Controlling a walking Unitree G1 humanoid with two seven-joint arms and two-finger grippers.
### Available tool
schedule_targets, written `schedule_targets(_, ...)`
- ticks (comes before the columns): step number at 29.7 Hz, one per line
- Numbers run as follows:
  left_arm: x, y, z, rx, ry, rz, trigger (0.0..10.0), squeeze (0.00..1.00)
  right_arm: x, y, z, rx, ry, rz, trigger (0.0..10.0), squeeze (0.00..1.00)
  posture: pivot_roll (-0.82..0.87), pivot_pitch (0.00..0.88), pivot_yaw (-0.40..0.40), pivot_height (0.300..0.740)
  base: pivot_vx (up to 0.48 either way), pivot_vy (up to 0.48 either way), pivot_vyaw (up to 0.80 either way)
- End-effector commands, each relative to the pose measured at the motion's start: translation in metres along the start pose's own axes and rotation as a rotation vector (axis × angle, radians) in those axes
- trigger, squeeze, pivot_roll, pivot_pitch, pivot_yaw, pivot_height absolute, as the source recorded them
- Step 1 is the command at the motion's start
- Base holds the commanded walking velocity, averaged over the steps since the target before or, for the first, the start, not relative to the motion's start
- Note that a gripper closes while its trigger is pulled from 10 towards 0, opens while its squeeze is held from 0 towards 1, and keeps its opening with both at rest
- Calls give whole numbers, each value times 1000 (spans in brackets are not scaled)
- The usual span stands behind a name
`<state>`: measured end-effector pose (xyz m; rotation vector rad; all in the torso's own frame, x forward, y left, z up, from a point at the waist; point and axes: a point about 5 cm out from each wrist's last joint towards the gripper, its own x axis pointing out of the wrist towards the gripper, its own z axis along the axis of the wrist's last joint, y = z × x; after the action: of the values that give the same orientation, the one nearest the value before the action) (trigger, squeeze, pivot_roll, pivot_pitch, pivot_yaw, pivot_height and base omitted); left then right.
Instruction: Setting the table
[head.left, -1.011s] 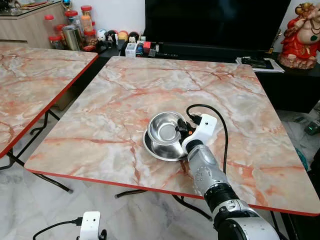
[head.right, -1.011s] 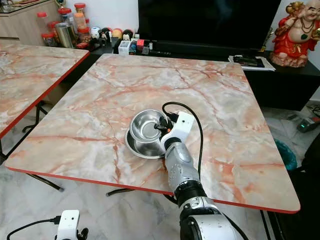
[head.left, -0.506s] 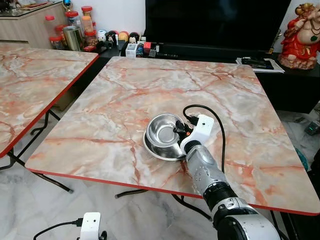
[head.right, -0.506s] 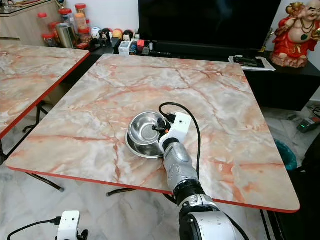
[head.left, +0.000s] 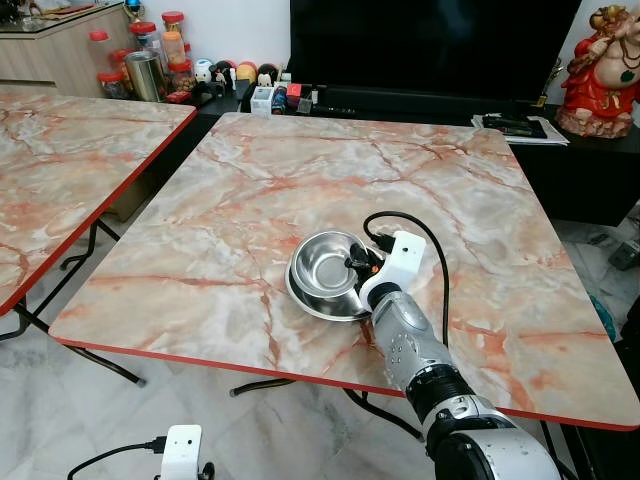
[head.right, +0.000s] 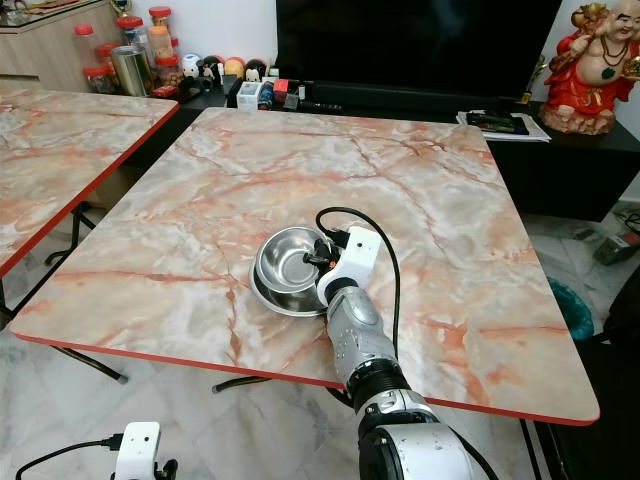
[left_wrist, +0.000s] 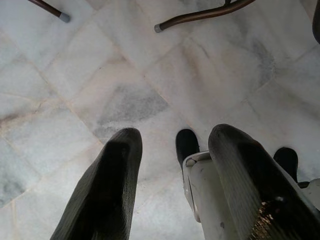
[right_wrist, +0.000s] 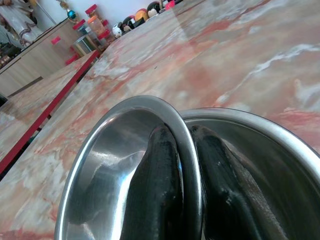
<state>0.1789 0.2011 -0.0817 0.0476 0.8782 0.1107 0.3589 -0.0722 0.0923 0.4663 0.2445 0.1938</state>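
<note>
On the marble table (head.left: 250, 200), toward its near edge, two steel bowls sit nested: the top bowl (head.left: 322, 263) rests tilted inside the bottom bowl (head.left: 315, 303). The right gripper (head.left: 357, 266) has the top bowl by its rim on the right side. In the right wrist view one finger (right_wrist: 157, 200) lies inside the bowl and the other finger (right_wrist: 220, 195) lies outside it, in the gap above the bottom bowl, with the thin rim pinched tight between them. So the hand is nearly closed, with only the thickness of the rim keeping the fingers apart.

The step in hand looks like setting the top bowl down into the bottom bowl. To do it well, the bowl should go straight down first, until the top bowl's base rests in the bottom bowl, and only then should the fingers open. A sideways pull would likely drag the bottom bowl along or tip it. Steel on steel is slick, and a one-sided rim pinch lets the bowl swing down, so the grip should stay firm and the wrist level. The move is best kept slow. The black cable (head.left: 405, 218) looping off the wrist should stay out of the bowl's path.

The left gripper (left_wrist: 172, 170) hangs idle over the tiled floor (left_wrist: 125, 75), fingers spread, holding nothing
</note>
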Motion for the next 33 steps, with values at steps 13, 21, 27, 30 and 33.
schedule_targets(13, -1, -1, -4, -2, 22, -9, 10000, 0, 4, 21, 0, -2, 6, 53, 10000, 361, -20, 0, -20, 740, 0, 0, 0)
schedule_targets(21, -1, -1, -4, -1, 23, -9, 10000, 0, 4, 21, 0, -6, 7, 57, 10000, 376, -21, 0, -20, 740, 0, 0, 0)
schedule_targets(27, -1, 0, -5, -1, 26, -8, 10000, 0, 4, 21, 0, -12, 7, 61, 10000, 388, -19, 0, -21, 740, 0, 0, 0)
schedule_targets(30, -1, 0, -6, 0, 26, -8, 10000, 0, 4, 22, -1, -14, 8, 64, 10000, 729, -19, 0, -21, 740, 0, 0, 0)
schedule_targets(33, -1, 0, -6, 1, 26, -10, 10000, 0, 4, 22, -1, -15, 9, 66, 10000, 902, -20, 0, -20, 740, 0, 0, 0)
